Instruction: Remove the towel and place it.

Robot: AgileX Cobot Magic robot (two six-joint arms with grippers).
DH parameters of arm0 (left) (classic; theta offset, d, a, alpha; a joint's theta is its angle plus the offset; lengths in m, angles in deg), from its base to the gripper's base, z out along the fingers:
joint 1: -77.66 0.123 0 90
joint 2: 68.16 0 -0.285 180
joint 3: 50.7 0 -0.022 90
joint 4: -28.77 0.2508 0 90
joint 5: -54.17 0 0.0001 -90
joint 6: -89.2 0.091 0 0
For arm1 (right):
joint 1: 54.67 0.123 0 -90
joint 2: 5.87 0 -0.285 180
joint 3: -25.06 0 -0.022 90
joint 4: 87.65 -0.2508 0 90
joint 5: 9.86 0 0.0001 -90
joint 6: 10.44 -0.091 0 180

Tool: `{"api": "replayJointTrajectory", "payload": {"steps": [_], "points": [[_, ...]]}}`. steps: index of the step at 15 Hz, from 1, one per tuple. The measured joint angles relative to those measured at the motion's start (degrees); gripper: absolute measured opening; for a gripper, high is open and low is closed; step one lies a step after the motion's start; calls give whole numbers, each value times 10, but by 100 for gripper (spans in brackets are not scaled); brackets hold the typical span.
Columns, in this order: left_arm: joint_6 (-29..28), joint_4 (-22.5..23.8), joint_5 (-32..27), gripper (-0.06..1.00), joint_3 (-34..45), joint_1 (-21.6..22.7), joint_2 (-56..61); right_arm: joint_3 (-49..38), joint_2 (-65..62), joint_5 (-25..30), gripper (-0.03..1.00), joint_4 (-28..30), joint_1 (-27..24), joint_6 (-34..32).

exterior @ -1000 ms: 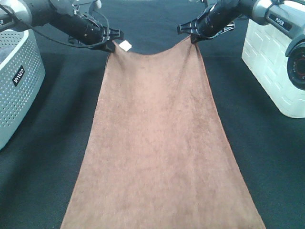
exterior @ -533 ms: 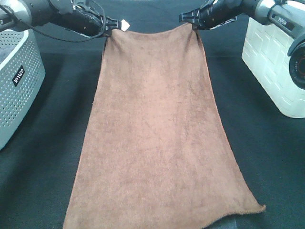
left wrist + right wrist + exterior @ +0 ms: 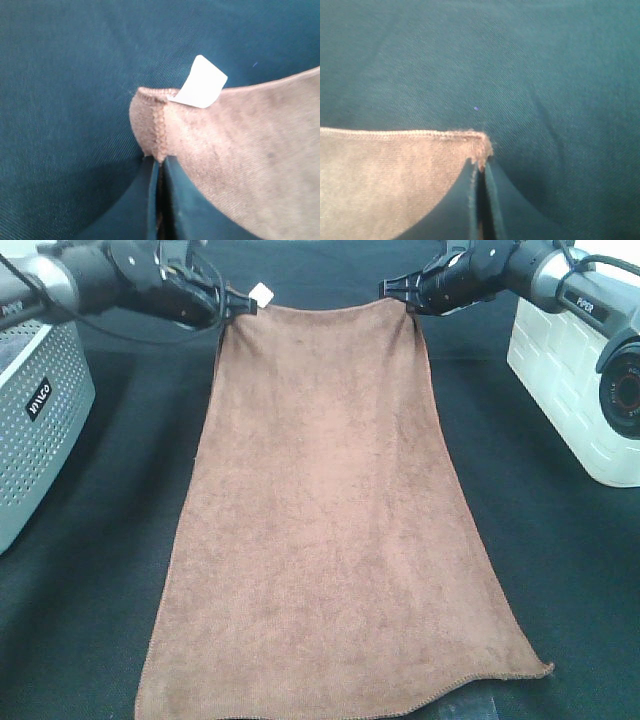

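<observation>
So now the towel (image 3: 330, 510) hangs stretched flat, top edge no longer sagging, its bottom hem lifted into view, left pincer (image 3: 238, 302) and right pincer (image 3: 398, 288) each pinching a top corner above the tabletop (image 3: 100, 540).

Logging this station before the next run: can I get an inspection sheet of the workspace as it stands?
Surface: black table cloth, bare around the towel.
Job's things: brown towel held up by its two far corners, top edge taut, white tag at the left corner.
Clutter: nothing seen.
Grippers: left gripper shut on the tag corner; right gripper shut on the other corner.
Cables: dark cable along the left arm.
Surroundings: grey perforated basket at left, white bin at right.
</observation>
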Motion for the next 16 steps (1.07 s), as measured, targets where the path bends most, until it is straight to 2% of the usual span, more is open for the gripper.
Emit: {"api": "replayJointTrajectory", "payload": {"steps": [11,16], "points": [[0,-1,89,0,0,-15,-68,0,56,-58,0,-13,-7,4],[0,-1,120,0,0,-17,-72,0,66,-70,5,-62,-13,30]]}}
